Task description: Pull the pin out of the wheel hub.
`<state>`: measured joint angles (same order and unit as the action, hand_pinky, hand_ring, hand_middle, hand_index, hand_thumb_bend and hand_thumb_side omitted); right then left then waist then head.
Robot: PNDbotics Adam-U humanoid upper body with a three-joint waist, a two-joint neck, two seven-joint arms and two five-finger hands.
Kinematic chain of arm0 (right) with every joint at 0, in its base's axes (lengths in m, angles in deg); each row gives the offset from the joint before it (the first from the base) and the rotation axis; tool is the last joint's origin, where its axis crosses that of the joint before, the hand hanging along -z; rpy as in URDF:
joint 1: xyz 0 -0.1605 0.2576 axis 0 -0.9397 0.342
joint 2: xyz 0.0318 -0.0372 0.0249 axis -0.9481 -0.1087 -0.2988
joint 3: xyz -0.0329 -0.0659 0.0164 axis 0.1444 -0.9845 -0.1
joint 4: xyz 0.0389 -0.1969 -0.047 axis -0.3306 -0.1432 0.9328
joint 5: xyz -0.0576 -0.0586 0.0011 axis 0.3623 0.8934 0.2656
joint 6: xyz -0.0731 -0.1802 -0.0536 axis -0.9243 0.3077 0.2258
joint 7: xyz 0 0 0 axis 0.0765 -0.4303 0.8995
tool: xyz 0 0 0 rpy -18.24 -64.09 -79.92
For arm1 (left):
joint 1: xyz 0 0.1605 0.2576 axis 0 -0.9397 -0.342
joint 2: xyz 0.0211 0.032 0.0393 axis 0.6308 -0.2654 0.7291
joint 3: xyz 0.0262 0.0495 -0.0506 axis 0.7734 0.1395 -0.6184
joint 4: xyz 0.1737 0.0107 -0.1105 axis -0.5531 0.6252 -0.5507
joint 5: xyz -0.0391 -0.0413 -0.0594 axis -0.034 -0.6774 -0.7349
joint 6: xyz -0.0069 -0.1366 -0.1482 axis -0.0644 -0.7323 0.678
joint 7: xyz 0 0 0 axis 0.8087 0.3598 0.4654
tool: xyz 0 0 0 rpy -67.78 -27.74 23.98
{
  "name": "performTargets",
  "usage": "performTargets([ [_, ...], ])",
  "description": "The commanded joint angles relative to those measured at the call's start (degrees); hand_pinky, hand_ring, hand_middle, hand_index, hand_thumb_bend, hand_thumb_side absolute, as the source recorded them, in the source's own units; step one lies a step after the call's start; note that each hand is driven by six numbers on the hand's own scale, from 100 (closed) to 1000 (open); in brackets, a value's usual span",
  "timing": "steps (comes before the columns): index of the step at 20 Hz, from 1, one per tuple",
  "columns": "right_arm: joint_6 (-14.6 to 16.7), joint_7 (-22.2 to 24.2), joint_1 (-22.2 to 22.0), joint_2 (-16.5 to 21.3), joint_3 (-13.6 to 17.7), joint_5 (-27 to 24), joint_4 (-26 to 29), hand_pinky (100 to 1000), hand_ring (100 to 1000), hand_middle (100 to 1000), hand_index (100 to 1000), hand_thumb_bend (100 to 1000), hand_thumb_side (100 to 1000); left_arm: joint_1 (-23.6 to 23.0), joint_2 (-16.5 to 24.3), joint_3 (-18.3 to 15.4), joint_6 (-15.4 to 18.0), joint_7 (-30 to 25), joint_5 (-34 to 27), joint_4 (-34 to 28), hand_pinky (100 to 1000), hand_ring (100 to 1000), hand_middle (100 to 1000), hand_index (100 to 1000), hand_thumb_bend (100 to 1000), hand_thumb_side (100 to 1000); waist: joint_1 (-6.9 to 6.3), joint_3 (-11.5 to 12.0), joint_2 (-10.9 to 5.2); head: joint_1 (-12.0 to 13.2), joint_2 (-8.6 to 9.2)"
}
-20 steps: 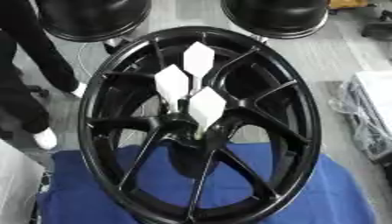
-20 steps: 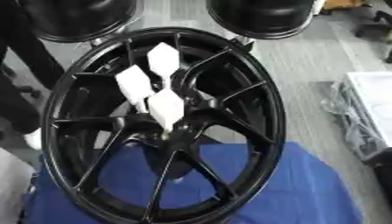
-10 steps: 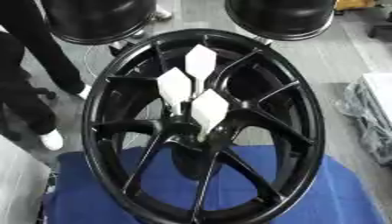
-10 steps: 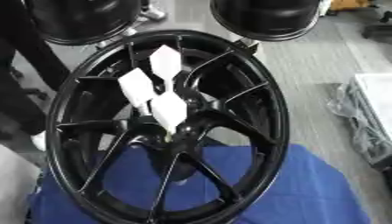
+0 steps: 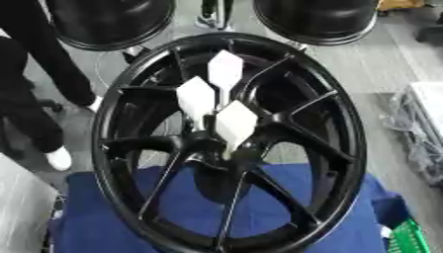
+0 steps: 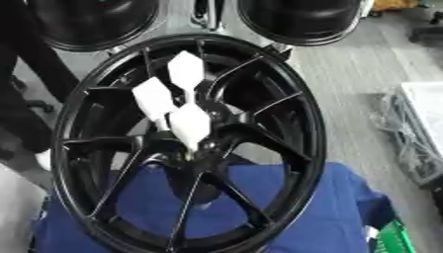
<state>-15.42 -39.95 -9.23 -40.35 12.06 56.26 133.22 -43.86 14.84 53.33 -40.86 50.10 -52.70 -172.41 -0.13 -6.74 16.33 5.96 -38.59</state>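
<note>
A large black spoked wheel [image 5: 346,148] lies on a blue cloth [image 5: 355,217], filling most of both views. Three white diamond-headed pins stand up from its hub [image 5: 216,146]: one at the back [image 5: 225,70], one to the left [image 5: 197,97] and one nearest me [image 5: 235,123]. Their lower ends are hidden among the spokes. Part of my right hand shows at the lower right edge.
Two black wheel rims [image 5: 112,20] [image 5: 316,17] stand on the grey floor beyond the wheel. A person's dark legs [image 5: 34,84] are at the left. A clear plastic-wrapped bundle [image 5: 424,128] lies at the right edge, the green part of my right hand at lower right.
The whole picture has shifted slightly, so the camera has moved. The wheel and the three white pins keep their places relative to each other.
</note>
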Motion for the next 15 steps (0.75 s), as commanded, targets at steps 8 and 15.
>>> performTargets([
  [8,18.0,-4.6,7.1,-7.5,-10.8,-16.9,12.4,772,821,832,864,243,420,3.8,-0.2,0.8,0.1,-1.0,-0.2,-1.3,905,772,771,797,235,750,-0.21,1.3,-1.00,-1.1,0.56],
  [15,19.0,-0.7,9.7,-12.8,-14.0,-15.3,8.3,765,812,824,857,279,411,6.3,-1.7,1.4,0.3,-1.2,-0.1,-1.6,903,772,771,798,242,747,-0.62,2.2,-0.61,-1.8,1.23],
])
